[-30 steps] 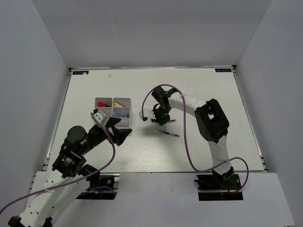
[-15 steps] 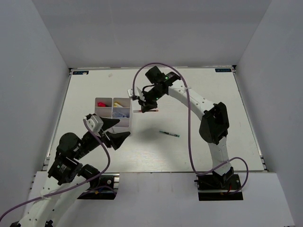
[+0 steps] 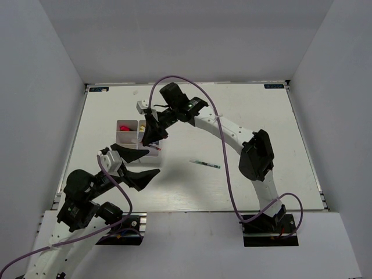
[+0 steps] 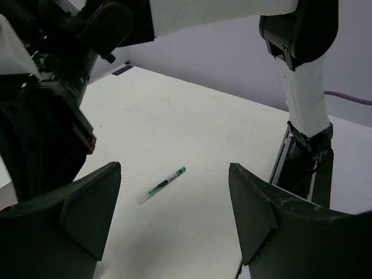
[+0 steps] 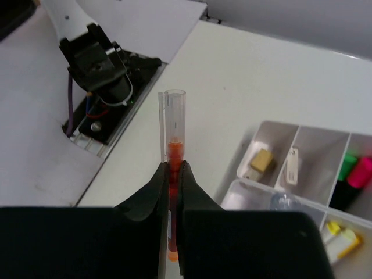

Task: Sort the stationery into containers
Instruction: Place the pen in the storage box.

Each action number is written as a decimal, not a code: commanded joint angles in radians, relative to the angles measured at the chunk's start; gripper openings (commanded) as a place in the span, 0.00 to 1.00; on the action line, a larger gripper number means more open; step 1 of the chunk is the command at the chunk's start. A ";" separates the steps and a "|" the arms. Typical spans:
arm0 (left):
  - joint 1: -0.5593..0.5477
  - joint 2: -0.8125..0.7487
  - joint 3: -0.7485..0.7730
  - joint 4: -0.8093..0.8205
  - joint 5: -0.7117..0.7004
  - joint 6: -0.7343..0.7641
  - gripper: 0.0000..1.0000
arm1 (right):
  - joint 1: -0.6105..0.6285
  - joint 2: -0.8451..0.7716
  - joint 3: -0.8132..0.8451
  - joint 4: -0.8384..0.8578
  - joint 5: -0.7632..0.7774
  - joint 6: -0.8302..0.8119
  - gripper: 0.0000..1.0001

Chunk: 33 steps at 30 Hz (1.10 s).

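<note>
**Spotter:** What are you holding right now?

**Operator:** I'm pinching the red pen (image 5: 173, 139) in the right gripper (image 5: 172, 174), with the jaws clamped on the lower half of its barrel. I'm hanging it above the tray (image 5: 302, 128). The left gripper (image 4: 174, 197) is standing spread wide and carrying nothing, high over the table (image 3: 261, 116).

**Spotter:** What's worrying you?

**Operator:** The pen is thin, glossy plastic with a clear cap, and I'm gripping it on a narrow line. I'm judging it could swivel or slide out between the jaws. The compartments are small squares with thin, hard walls. A long, stiff pen released at a slant may end up bridging a divider or tipping over the rim. I'm also guessing it could land among the wrong things, since a tan eraser (image 5: 263, 160) and the green and pink highlighters (image 5: 354, 170) are lying in separate cells.

**Spotter:** Anything left out?

**Operator:** A green pen (image 4: 166, 182) is lying flat on the matte white table, well apart from the tray.
</note>
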 commanded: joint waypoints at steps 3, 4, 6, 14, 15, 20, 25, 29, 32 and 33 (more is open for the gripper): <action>0.007 -0.001 -0.013 0.022 0.035 0.009 0.84 | 0.031 0.100 0.065 0.208 -0.108 0.177 0.00; 0.007 -0.001 -0.013 0.022 0.035 0.009 0.84 | 0.031 0.108 0.077 0.217 -0.102 0.169 0.00; 0.007 -0.001 -0.013 0.022 0.035 0.009 0.84 | 0.031 0.148 0.094 0.214 -0.099 0.149 0.00; 0.007 -0.001 -0.013 0.022 0.026 0.018 0.84 | 0.019 0.237 0.150 0.181 -0.068 0.005 0.00; 0.007 -0.001 -0.013 0.022 0.026 0.018 0.84 | 0.017 0.241 0.151 0.178 -0.068 -0.019 0.00; 0.007 0.008 -0.013 0.013 0.017 0.018 0.84 | 0.004 0.275 0.165 0.162 -0.053 -0.061 0.00; 0.007 0.008 -0.013 0.013 0.017 0.018 0.84 | -0.013 0.275 0.144 0.148 -0.036 -0.093 0.00; 0.007 0.008 -0.013 0.013 0.017 0.018 0.84 | -0.019 0.277 0.122 0.131 -0.030 -0.115 0.08; 0.007 0.008 -0.013 0.013 0.017 0.018 0.84 | -0.024 0.268 0.107 0.119 -0.012 -0.127 0.22; 0.007 0.008 -0.013 0.013 0.017 0.018 0.84 | -0.023 0.264 0.101 0.107 -0.009 -0.141 0.27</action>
